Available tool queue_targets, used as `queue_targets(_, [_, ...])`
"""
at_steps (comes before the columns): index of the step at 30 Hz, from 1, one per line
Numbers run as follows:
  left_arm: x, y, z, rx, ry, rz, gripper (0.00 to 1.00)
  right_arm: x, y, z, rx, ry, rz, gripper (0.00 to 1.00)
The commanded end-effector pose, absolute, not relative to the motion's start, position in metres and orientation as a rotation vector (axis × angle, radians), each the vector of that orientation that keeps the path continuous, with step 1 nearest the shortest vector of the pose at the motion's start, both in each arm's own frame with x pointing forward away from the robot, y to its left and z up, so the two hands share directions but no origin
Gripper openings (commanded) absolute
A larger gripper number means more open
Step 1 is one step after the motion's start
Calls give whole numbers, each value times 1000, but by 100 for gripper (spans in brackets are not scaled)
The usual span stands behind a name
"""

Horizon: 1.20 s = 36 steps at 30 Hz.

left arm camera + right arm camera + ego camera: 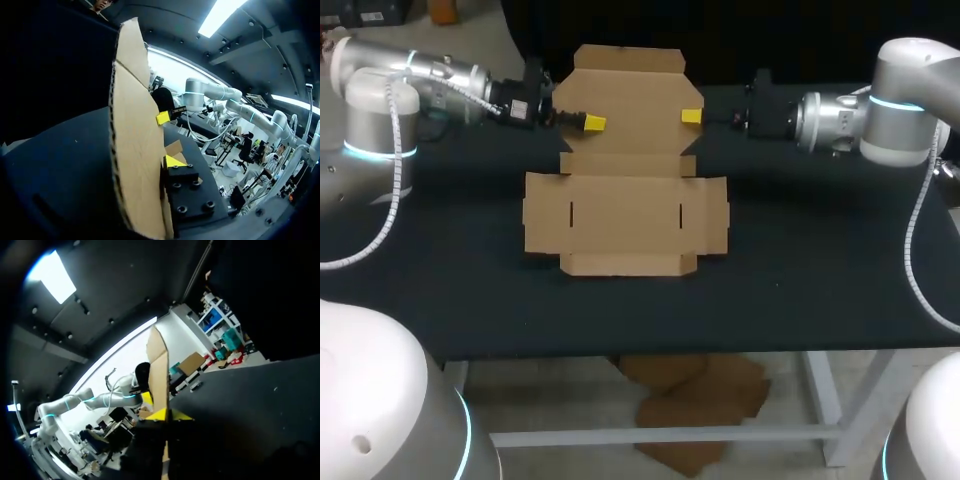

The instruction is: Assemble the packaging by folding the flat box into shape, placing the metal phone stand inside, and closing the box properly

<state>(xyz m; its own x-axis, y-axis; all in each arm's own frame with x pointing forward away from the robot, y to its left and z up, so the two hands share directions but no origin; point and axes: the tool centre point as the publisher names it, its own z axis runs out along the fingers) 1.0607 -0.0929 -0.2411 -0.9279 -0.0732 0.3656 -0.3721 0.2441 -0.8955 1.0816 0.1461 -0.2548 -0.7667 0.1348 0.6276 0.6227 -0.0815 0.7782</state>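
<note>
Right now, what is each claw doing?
Left claw: closing on the flat brown cardboard box, at its raised flap.
Right claw: closed on the flat brown cardboard box, at its raised flap.

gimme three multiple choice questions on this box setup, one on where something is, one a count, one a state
1. Where do the two grippers meet the cardboard box?
A) at the side edges of its rear panel
B) at its front edge
C) nowhere, both hang clear of it

2. How many short slits are cut in the box's middle panel?
A) none
B) two
C) five

3. How does the rear panel stand?
A) lying flat
B) raised, standing up
C) torn off

Answers:
1 A: the left gripper and the right gripper sit at opposite side edges of the rear panel.
2 B: the head view shows one slit near each side of the middle panel.
3 B: both wrist views show the panel edge-on, rising from the table.
</note>
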Motion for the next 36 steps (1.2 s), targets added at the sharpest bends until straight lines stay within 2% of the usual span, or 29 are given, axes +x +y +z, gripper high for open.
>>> queue_targets(1, [1064, -97, -243, 371, -2240, 1737, 9, 1084, 151, -256, -807, -1840, -1915, 0])
queue_targets(7, [1063, -97, -243, 357, -2231, 1749, 2, 1084, 151, -255, -807, -1839, -1917, 0])
queue_targets(11, [1062, -96, -242, 342, -2223, 1757, 5, 1084, 151, -255, -809, -1839, -1916, 0])
queue_targets(15, [1062, -95, -241, 335, -2221, 1763, 30, 1084, 151, -255, -811, -1842, -1913, 0])
queue_targets(18, [1061, -94, -239, 329, -2218, 1778, 26, 1084, 151, -255, -812, -1843, -1911, 0])
queue_targets(19, [1061, -94, -239, 329, -2218, 1781, 20, 1084, 151, -255, -813, -1843, -1911, 0])
queue_targets(21, [1060, -93, -238, 327, -2217, 1786, 13, 1084, 151, -255, -813, -1844, -1910, 0])
queue_targets(26, [1061, -94, -238, 322, -2216, 1793, 8, 1083, 152, -254, -810, -1845, -1908, 0])
queue_targets(27, [1061, -94, -238, 322, -2216, 1794, 2, 1083, 152, -254, -809, -1845, -1907, 0])
queue_targets(28, [1061, -94, -238, 322, -2216, 1796, 0, 1083, 152, -254, -809, -1845, -1907, 0])
queue_targets(36, [1061, -95, -236, 310, -2218, 1802, 0, 1083, 153, -253, -802, -1844, -1901, 0])
